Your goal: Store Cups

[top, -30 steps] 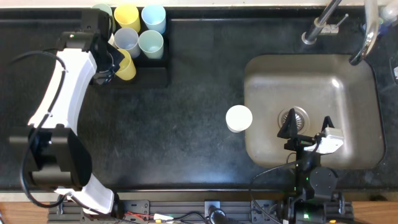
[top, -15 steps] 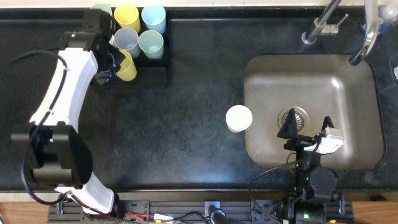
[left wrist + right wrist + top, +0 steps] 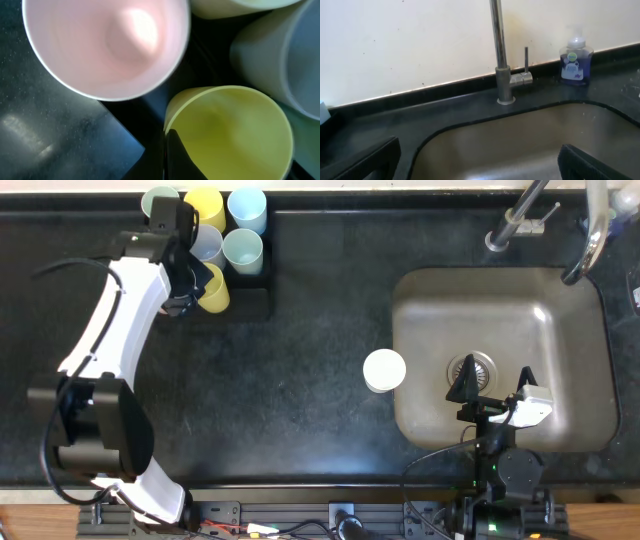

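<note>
1. Top view: the left arm stretches from its base up to the black rack [image 3: 256,300] at the counter's [image 3: 300,440] far edge. Its wrist is bent over the rack's near corner.
   - The left gripper [image 3: 190,281] has its fingers clamped on the wall of the yellow cup [image 3: 213,288], at the near row of the rack. Whether the cup is seated there I cannot tell.
   - The rack holds a second yellow cup [image 3: 204,204], a light blue cup [image 3: 247,204], a grey-blue cup [image 3: 207,243] and a teal cup [image 3: 242,250], all upright.
   - A white cup [image 3: 384,370] stands on the counter between the rack and the sink [image 3: 560,310].
   - The right gripper [image 3: 492,383] is held well above the sink, well apart from the rack, with its fingers spread.
2. Left wrist view: one dark finger [image 3: 177,156] is inside the yellow cup's rim, against its wall. Just beside it over the rack are a pale pinkish cup [image 3: 105,45], mouth up, and the grey-blue cup.
3. Right wrist view: the fingers [image 3: 365,160] stand wide apart and hold nothing. Beyond them are the sink, a faucet [image 3: 499,50] and a soap bottle [image 3: 576,62].
</note>
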Robot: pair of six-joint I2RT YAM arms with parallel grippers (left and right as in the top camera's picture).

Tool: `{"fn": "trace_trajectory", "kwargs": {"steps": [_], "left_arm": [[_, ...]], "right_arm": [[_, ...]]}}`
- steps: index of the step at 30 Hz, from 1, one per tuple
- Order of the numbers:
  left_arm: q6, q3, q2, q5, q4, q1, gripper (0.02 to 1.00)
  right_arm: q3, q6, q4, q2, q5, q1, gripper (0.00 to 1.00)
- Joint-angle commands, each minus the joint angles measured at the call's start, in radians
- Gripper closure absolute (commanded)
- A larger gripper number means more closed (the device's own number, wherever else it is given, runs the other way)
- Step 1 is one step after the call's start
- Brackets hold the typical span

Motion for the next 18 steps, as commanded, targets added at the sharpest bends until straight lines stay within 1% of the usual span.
{"fn": "trace_trajectory", "kwargs": {"steps": [1, 9, 10, 11, 12, 13, 14, 18], "left_arm": [[-0.024, -0.044, 0.011, -0.026, 0.010, 0.000, 0.982], [-0.033, -0.045, 0.011, -0.026, 0.029, 0.002, 0.980], [-0.033, -0.045, 0.011, -0.026, 0.030, 0.002, 0.915], [-0.033, -0.045, 0.011, -0.026, 0.030, 0.002, 0.770], [-0.033, -0.045, 0.011, -0.026, 0.030, 0.002, 0.579], [-0.033, -0.045, 0.011, -0.026, 0.029, 0.002, 0.259], [-0.033, -0.045, 0.011, -0.026, 0.029, 0.002, 0.018], [-0.033, -0.045, 0.009, -0.024, 0.029, 0.002, 0.018]], "right_arm": [[-0.013, 0.005, 0.005, -0.006, -0.007, 0.005, 0.005], [-0.013, 0.005, 0.005, -0.006, -0.007, 0.005, 0.005], [-0.013, 0.005, 0.005, -0.006, -0.007, 0.005, 0.003], [-0.013, 0.005, 0.005, -0.006, -0.007, 0.005, 0.005], [-0.013, 0.005, 0.005, -0.006, -0.007, 0.005, 0.003], [-0.013, 0.005, 0.005, -0.006, -0.007, 0.005, 0.003], [-0.013, 0.005, 0.005, -0.006, -0.007, 0.005, 0.005], [-0.013, 0.005, 0.005, -0.006, -0.007, 0.005, 0.005]]}}
